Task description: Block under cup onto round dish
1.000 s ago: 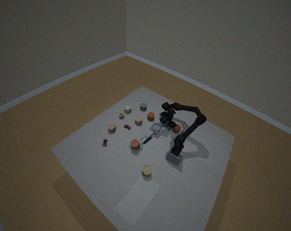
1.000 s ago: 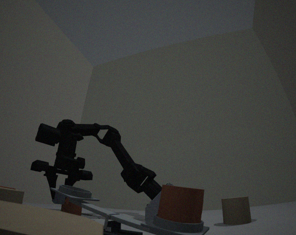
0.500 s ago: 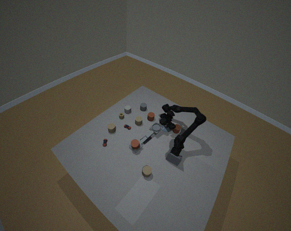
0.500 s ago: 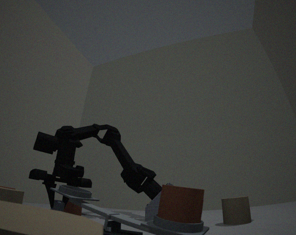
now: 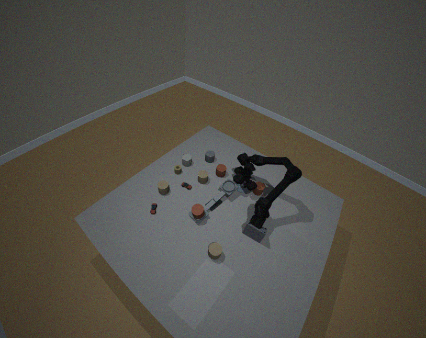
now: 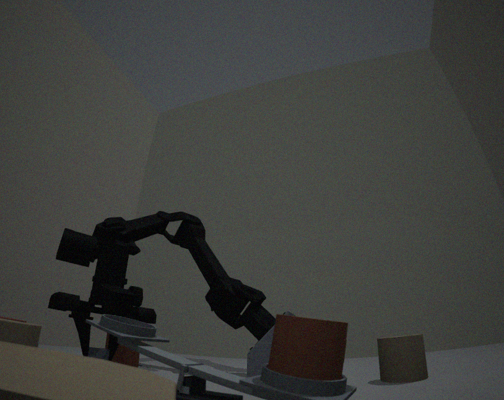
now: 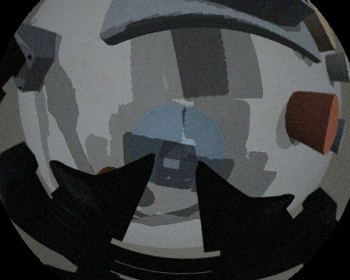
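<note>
A black robot arm (image 5: 277, 191) (image 6: 212, 262) (image 7: 3, 63) lowers its gripper (image 5: 244, 184) (image 6: 99, 355) (image 7: 175, 161) over the round dish (image 5: 242, 189) (image 7: 162, 123), its 2 fingers parted around the gray block (image 6: 99, 352) (image 7: 176, 168), which sits at the dish. On the tilted balance (image 5: 215, 202) (image 6: 216, 374) (image 7: 114, 30), 1 orange cup (image 5: 197, 211) (image 6: 308, 347) rests on the low end; the raised end, beside the gripper, carries none.

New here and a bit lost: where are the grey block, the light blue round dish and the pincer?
Block (image 7: 172, 174): wrist view, top face.
Dish (image 7: 162, 122): wrist view, upper surface.
Pincer (image 7: 175, 161): wrist view, between fingertips.
</note>
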